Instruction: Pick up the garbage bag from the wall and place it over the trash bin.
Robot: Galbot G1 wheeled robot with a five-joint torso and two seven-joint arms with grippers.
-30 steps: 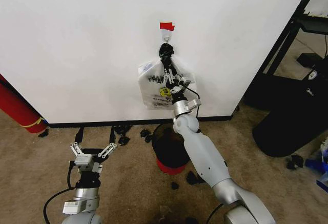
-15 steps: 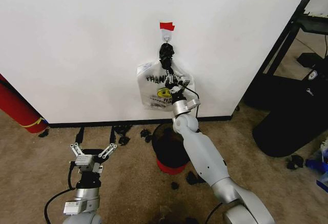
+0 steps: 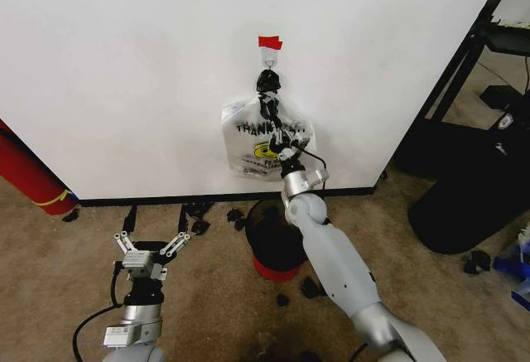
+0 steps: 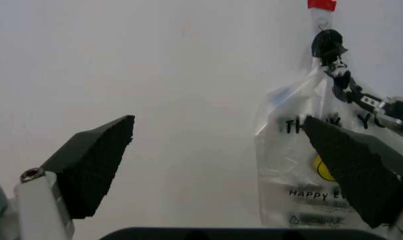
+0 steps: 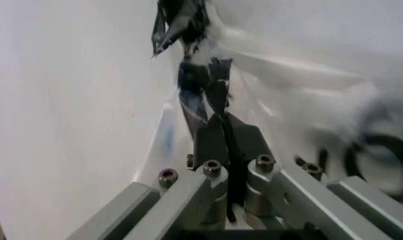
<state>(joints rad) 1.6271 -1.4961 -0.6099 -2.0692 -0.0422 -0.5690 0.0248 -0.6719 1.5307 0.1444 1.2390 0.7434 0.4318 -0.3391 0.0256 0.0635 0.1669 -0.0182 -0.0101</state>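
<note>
The garbage bag (image 3: pixel 248 142) is thin, translucent and whitish, with black print and a yellow smiley. It hangs by its dark twisted handles from a small hook (image 3: pixel 267 60) under a red tape strip (image 3: pixel 269 42) on the white wall (image 3: pixel 124 64). My right gripper (image 3: pixel 286 140) reaches up against the bag just below the hook. In the right wrist view the right gripper (image 5: pixel 225 132) is shut on a dark handle strip of the bag (image 5: pixel 288 90). The trash bin (image 3: pixel 265 234), black inside with a red bottom, stands on the carpet under the bag. My left gripper (image 3: pixel 151 246) hovers low at the left, open, facing the bag (image 4: pixel 295 170).
A red roll (image 3: pixel 29 176) leans at the left by the black baseboard. A large black bulk (image 3: pixel 472 196) and a black rack frame (image 3: pixel 464 55) stand at the right. Dark scraps (image 3: pixel 199 213) lie on the carpet near the bin.
My right wrist has turned and shifted a little down and to the right at the bag, and the bag has swayed slightly. The left arm has not moved.
</note>
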